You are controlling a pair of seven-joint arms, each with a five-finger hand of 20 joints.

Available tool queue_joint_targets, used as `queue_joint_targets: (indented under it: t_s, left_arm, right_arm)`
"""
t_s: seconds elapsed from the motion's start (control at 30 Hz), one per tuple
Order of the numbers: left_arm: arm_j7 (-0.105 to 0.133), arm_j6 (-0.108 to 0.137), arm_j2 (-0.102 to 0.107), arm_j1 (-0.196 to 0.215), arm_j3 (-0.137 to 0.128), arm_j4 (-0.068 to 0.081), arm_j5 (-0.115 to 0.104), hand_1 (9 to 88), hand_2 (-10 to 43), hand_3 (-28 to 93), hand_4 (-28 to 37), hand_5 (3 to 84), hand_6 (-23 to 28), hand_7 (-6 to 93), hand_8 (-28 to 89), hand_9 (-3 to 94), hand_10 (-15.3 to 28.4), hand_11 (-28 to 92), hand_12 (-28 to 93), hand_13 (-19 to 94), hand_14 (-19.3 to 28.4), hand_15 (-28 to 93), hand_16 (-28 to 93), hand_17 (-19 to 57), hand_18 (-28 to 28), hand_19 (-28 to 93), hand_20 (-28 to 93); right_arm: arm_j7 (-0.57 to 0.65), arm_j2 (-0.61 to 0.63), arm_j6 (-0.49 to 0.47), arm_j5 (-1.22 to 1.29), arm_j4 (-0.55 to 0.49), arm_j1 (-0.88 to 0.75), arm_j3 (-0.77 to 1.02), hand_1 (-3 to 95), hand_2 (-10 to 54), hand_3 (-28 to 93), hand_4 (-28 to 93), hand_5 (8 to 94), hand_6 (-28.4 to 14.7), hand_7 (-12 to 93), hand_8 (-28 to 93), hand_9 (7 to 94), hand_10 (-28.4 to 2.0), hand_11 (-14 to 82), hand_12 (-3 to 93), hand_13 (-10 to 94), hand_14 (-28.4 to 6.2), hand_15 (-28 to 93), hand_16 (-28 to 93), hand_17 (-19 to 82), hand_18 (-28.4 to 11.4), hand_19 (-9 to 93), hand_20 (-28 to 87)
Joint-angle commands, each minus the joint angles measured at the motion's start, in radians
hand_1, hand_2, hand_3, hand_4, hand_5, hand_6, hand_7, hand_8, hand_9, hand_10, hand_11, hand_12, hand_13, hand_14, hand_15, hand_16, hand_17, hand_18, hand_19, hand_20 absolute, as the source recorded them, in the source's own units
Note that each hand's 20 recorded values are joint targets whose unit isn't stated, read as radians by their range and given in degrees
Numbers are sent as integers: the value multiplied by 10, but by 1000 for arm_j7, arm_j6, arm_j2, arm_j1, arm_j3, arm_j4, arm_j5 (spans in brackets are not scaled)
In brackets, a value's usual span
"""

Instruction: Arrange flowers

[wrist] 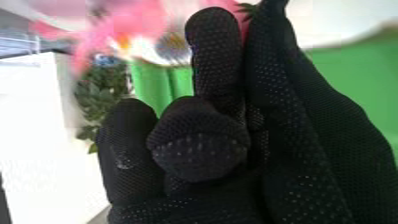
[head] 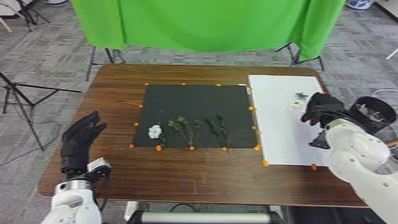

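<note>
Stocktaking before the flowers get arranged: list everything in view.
table: one, brown, centre
mat: one, black, on table
sheet: one, white, right of mat
orange pieces: several, orange, along mat and sheet edges
white flower: one, mat's near left
stems: several, green, mat's near edge
pink flowers: count unclear, pink, beyond right hand's fingers
container: one, black, at table's right
cloth: one, green, behind table
tripods: several, black, on floor
left hand: one, black glove, over table's left
right hand: one, black glove, over sheet's right
arms: two, white, from bottom edge
</note>
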Motion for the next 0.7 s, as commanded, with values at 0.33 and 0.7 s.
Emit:
queue_joint_targets:
  t_s: [0.33,0.7]
  left_arm:
    - [4,5,9,27,-18,-24,-26,320,-8,733,-151,502,10,199,-93,402,118,201,120,389,159,303,5,97,140,200,229]
    - [29,5,16,-14,12,-10,-51,266,60,712,-211,499,13,195,-95,404,123,199,119,390,165,304,7,97,140,205,230]
  right_arm:
    - [-151,-257,99,143,-51,626,-473,622,-95,613,-200,789,-16,244,132,933,-83,118,392,937,-3,607,282,668,-117,932,534]
    - [-210,-627,18,195,243,767,-766,621,-95,618,-203,793,-14,245,124,933,-83,88,391,937,-4,613,282,668,-119,932,540]
